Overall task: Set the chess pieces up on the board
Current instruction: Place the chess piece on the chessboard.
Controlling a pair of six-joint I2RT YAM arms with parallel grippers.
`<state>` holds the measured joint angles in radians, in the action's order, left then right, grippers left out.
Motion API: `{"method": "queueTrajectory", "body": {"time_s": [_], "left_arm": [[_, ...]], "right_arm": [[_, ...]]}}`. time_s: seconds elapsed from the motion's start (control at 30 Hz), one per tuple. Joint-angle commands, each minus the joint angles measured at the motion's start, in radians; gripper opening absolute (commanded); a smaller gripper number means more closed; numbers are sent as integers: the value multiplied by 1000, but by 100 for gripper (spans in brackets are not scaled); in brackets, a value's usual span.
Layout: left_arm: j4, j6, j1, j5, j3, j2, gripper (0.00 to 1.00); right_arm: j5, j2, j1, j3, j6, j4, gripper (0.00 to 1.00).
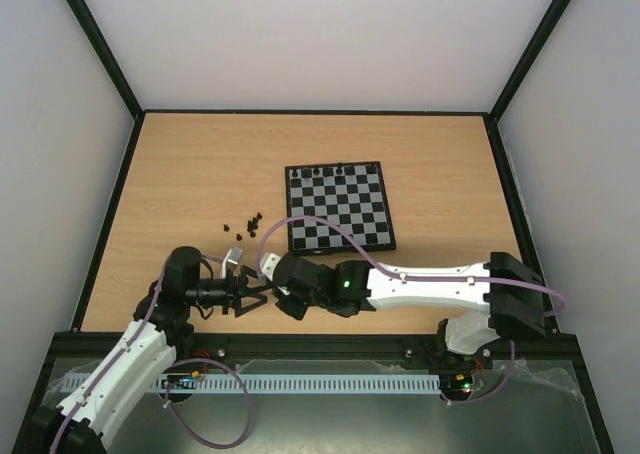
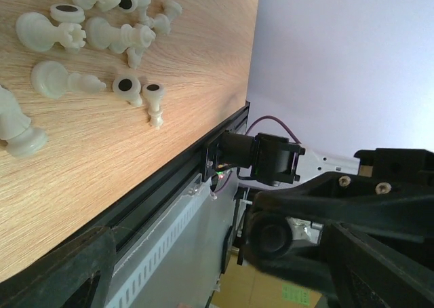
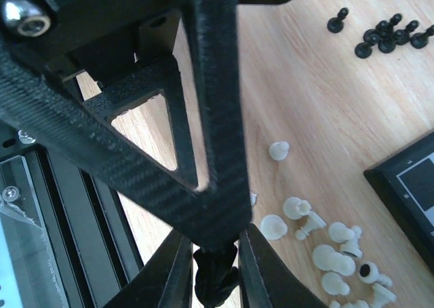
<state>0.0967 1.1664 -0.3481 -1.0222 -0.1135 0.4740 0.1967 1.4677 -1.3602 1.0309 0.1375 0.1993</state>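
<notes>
The board [image 1: 338, 209] lies right of the table's middle, with a few black chess pieces [image 1: 330, 172] standing on its far row. Loose black pieces [image 1: 245, 223] lie left of it, seen again in the right wrist view [image 3: 383, 36]. Cream pieces [image 2: 88, 36] lie toppled in a heap on the wood, also near the board's corner [image 3: 407, 186] as a cream cluster [image 3: 325, 243]. My right gripper [image 3: 217, 267] is shut on a black piece [image 3: 215, 284]. My left gripper [image 2: 228, 254] stands wide open, one of its fingers [image 3: 203, 118] crossing just above the right gripper's jaws. The two grippers meet at the near edge [image 1: 262, 286].
A black rail [image 2: 169, 179] bounds the table's near edge, with a slotted metal channel [image 1: 330, 382] beyond it. The right arm [image 1: 420, 282] stretches leftward along the front of the table. White walls with black frame posts enclose the sides and back.
</notes>
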Motion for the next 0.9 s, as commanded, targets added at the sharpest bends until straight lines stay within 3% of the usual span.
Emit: {"method": "queueTrajectory", "body": {"time_s": [0.0, 0.13, 0.3, 0.47, 0.87], "left_arm": [[5, -15, 6, -39, -2, 5, 87], [20, -32, 6, -46, -1, 7, 81], [40, -45, 6, -51, 3, -2, 63], [42, -56, 7, -50, 14, 0, 60], [-14, -83, 9, -41, 45, 72, 42]], "right_arm": [[11, 67, -28, 55, -13, 33, 17], [21, 111, -39, 84, -15, 42, 17], [30, 117, -42, 92, -18, 42, 17], [26, 108, -42, 92, -22, 38, 17], [1, 113, -43, 102, -28, 20, 17]]}}
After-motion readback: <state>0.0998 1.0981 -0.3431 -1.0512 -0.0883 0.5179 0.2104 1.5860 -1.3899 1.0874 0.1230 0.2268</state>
